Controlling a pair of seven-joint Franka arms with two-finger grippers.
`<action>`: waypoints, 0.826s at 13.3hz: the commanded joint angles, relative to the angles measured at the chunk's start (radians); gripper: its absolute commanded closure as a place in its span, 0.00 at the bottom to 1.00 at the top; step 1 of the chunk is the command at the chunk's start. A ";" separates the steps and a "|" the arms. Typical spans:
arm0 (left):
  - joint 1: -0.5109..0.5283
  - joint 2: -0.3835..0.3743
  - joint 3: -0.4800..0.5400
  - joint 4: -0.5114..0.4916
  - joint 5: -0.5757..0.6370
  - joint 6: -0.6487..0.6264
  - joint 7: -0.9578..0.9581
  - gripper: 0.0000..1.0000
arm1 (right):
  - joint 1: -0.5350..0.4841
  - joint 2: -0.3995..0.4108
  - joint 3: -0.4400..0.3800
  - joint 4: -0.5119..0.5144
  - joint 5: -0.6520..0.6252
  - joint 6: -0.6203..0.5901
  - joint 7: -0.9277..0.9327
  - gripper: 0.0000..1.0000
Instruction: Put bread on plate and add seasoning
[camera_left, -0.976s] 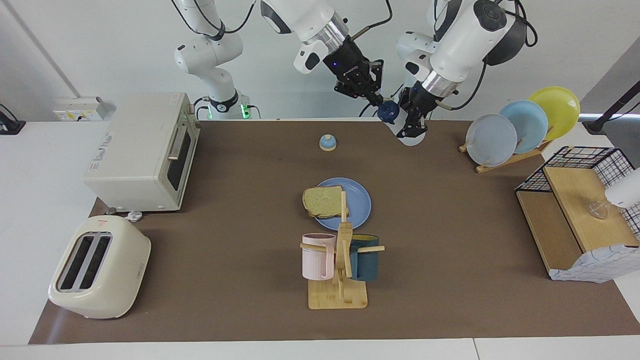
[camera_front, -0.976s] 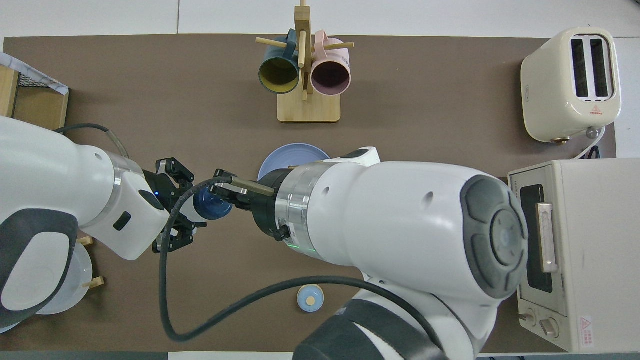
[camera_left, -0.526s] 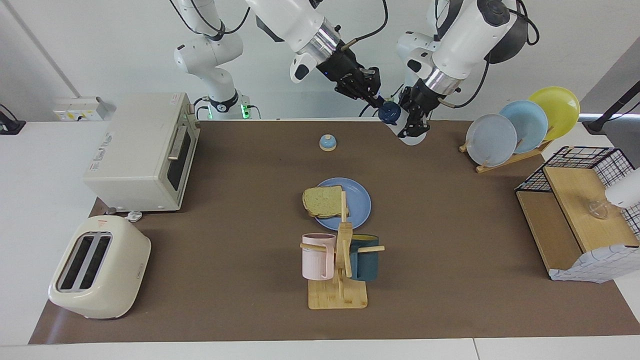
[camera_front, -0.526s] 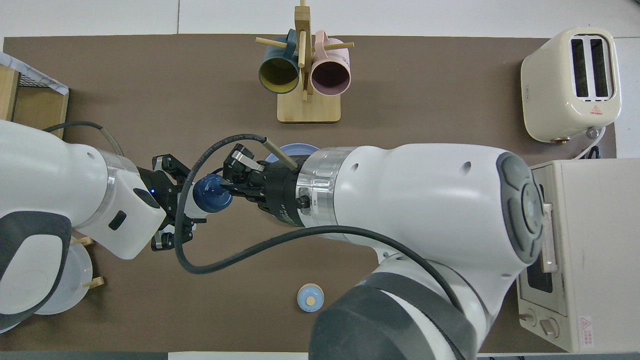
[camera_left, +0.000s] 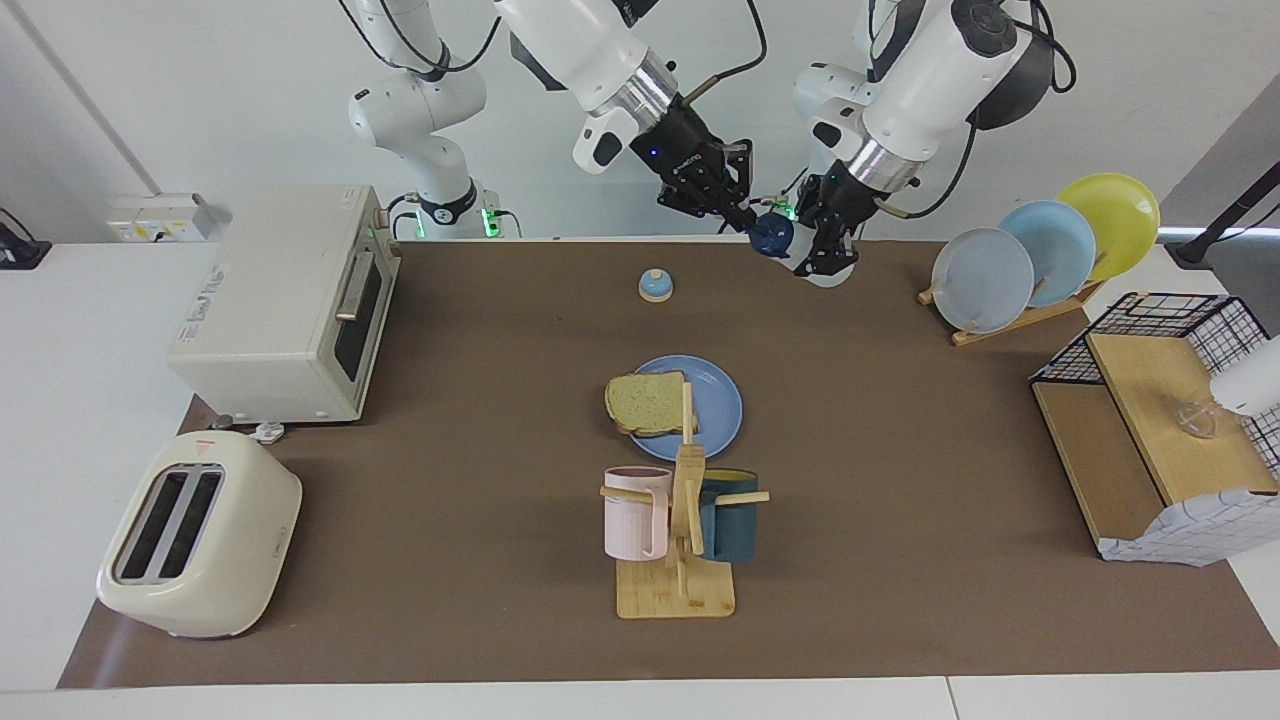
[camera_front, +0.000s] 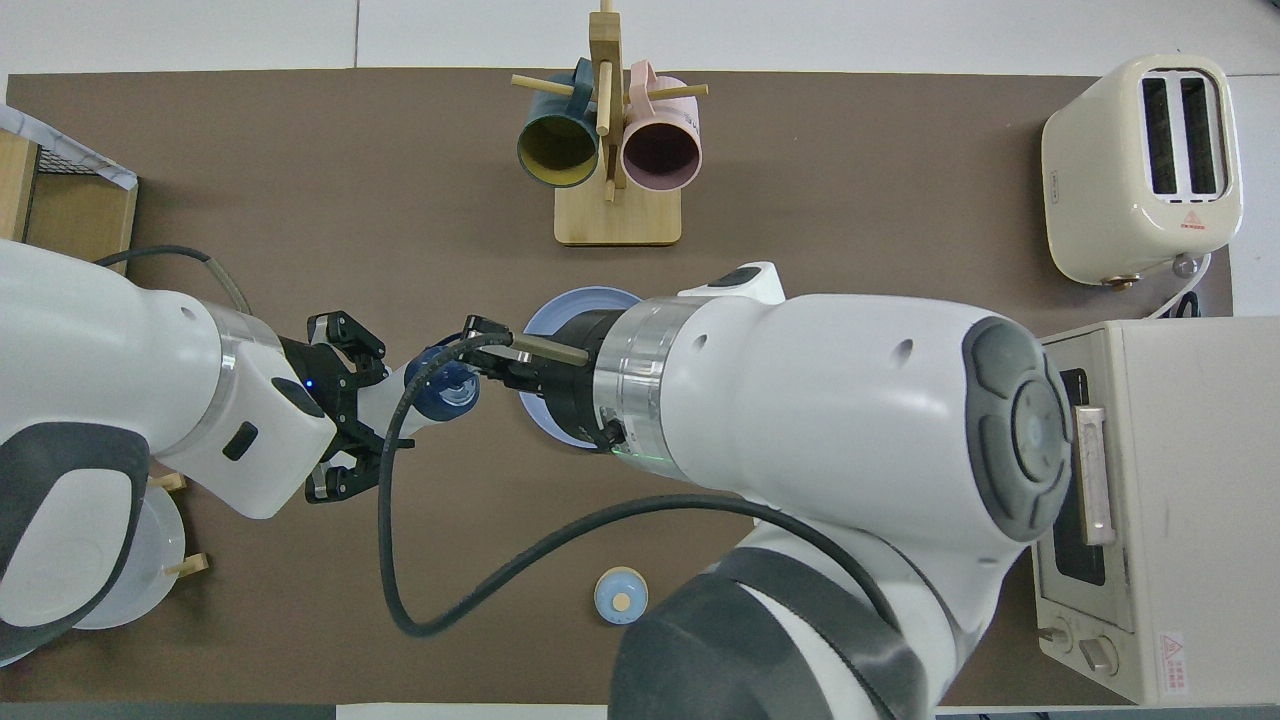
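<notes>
Brown matting covers the table, with a white oven and a cream toaster at the right arm's end and a plate rack at the left arm's end. Near the middle lies the plate; the bread rests on it, hanging over the rim on the oven's side. Just beside the plate, farther from the robots, stands a mug stand with a pink and a dark teal mug. A small bell sits on the mat nearer the robots than the plate.

Both arms are raised over the robots' edge of the table, between the bell and the plate rack. The left gripper has its jaws pressed on the white body of the seasoning, which is tilted, its dark blue cap pointing toward the right arm. The right gripper meets that cap, jaws drawn nearly together at it, seemingly pinching the cap's loop.
</notes>
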 joint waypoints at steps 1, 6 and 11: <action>-0.005 -0.033 0.000 -0.035 0.005 -0.007 0.010 1.00 | -0.014 -0.017 -0.001 -0.021 -0.111 0.024 -0.077 1.00; -0.005 -0.033 0.000 -0.035 0.005 -0.010 0.008 1.00 | -0.014 -0.018 0.002 -0.024 -0.133 0.018 -0.094 1.00; -0.005 -0.033 0.000 -0.035 0.005 -0.013 0.007 1.00 | -0.025 -0.015 0.002 -0.022 -0.067 0.021 0.142 1.00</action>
